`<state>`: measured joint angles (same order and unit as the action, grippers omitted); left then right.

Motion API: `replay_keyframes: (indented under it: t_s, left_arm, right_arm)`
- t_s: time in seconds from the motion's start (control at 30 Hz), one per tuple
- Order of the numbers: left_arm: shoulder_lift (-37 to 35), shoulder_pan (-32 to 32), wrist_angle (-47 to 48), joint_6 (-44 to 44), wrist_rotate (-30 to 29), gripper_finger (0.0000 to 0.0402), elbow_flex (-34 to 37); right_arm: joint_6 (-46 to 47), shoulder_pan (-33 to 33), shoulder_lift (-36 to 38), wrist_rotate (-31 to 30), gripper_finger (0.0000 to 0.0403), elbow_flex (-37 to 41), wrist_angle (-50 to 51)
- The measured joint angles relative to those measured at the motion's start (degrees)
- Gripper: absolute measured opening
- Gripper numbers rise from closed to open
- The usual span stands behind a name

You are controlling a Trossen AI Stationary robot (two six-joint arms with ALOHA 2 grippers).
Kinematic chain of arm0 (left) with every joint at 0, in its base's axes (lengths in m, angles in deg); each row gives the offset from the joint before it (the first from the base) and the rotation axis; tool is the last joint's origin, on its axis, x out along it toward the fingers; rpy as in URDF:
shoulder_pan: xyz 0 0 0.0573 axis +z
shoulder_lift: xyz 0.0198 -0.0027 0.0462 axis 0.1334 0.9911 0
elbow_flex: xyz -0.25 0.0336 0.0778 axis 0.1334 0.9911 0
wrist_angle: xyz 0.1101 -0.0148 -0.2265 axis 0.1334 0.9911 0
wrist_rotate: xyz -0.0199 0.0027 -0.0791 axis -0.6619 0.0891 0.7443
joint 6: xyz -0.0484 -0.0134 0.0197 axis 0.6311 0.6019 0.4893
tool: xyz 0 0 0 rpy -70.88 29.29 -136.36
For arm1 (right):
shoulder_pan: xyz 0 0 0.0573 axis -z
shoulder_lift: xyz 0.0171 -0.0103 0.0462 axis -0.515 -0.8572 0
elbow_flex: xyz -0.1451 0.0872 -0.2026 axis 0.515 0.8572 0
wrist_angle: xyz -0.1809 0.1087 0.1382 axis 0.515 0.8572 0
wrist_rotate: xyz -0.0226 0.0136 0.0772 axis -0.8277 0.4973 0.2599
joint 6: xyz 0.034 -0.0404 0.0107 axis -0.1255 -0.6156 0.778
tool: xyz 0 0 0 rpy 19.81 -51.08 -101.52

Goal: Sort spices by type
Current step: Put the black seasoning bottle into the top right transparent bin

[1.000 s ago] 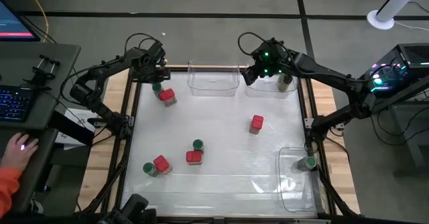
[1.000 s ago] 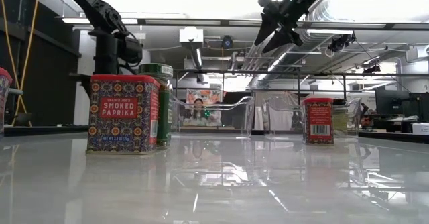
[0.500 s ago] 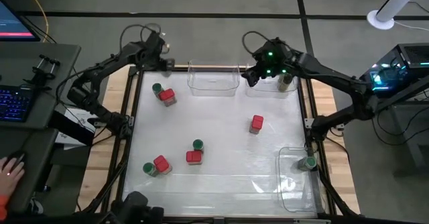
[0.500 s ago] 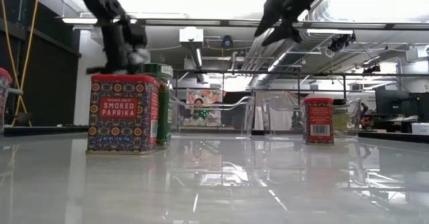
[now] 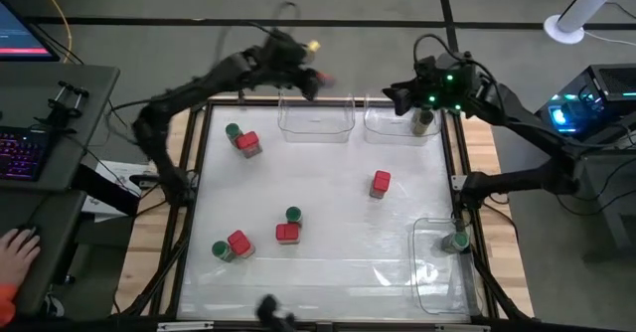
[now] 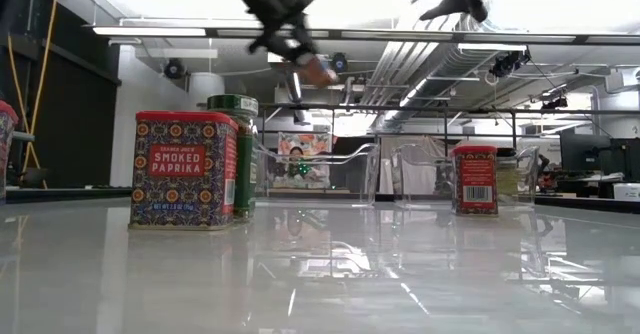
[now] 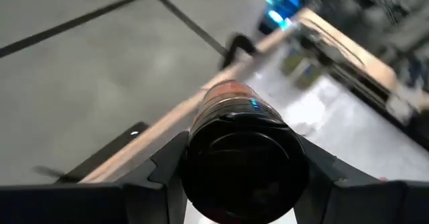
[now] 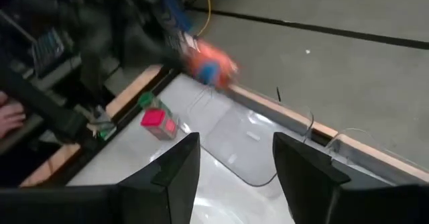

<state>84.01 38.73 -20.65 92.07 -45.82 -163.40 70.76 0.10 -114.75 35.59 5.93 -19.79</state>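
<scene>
Left wrist view: dark-capped, reddish spice jar (image 7: 244, 153) between fingers (image 7: 167, 167).

left gripper (image 5: 310, 72) raised at the surface's far edge, clamped on a dark-capped jar (image 7: 244, 155); right gripper (image 8: 231, 167) aloft, fingers spread.

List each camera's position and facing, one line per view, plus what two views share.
High: above the table, straight down; both arms, left end effector, right end effector.
Low: table height, across past the smoked paprika tin; arms overhead.
Left wrist: left arm, past its fingers gripping a dark-capped jar.
Right wrist: right arm, past open fingers toward a clear bin.
Shared: high and right wrist both show the red-capped jar.
</scene>
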Motion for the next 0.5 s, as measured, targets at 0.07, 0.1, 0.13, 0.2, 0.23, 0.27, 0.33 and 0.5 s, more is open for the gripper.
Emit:
replay_keyframes:
  t_s: [0.07, 0.1, 0.13, 0.2, 0.23, 0.27, 0.33, 0.5]
  left_arm:
    - [4.78, -2.40, -1.00, -1.28, 0.08, 0.0163, -4.12]
    - [7.13, -3.54, -1.93, -1.63, 0.13, 0.0163, -6.13]
    - [9.29, -4.46, -3.27, -1.66, 0.51, 0.0163, -7.90]
    - [13.47, -5.86, -6.34, -1.43, 1.87, 0.0163, -11.13]
    - [15.32, -6.40, -7.34, -1.29, 2.64, 0.0163, -12.52]
    - [17.19, -6.90, -8.33, -1.17, 3.32, 0.0163, -13.71]
    - [20.75, -7.76, -10.14, -1.11, 4.10, 0.0163, -16.04]
    - [27.49, -9.27, -11.53, -1.86, 4.22, 0.0163, -19.83]
  right_arm:
    - [0.66, 0.00, 0.56, -0.45, 0.0184, 0.00, 0.00]
    - [0.66, 0.00, 0.68, -0.55, 0.0184, 0.00, -0.02]
    - [0.68, 0.00, 0.81, -0.55, 0.0184, 0.00, -0.02]
    - [1.38, -0.02, 0.90, -0.63, 0.0184, 0.00, -0.09]
    - [1.99, -0.02, 0.91, -0.90, 0.0184, 0.00, -0.26]
    - [2.37, -0.02, 0.90, -1.24, 0.0184, 0.00, -0.42]
    - [3.22, -0.02, 0.88, -2.29, 0.0184, 0.00, -0.84]
    - [3.49, 0.00, 0.88, -2.54, 0.0184, 0.00, -3.06]
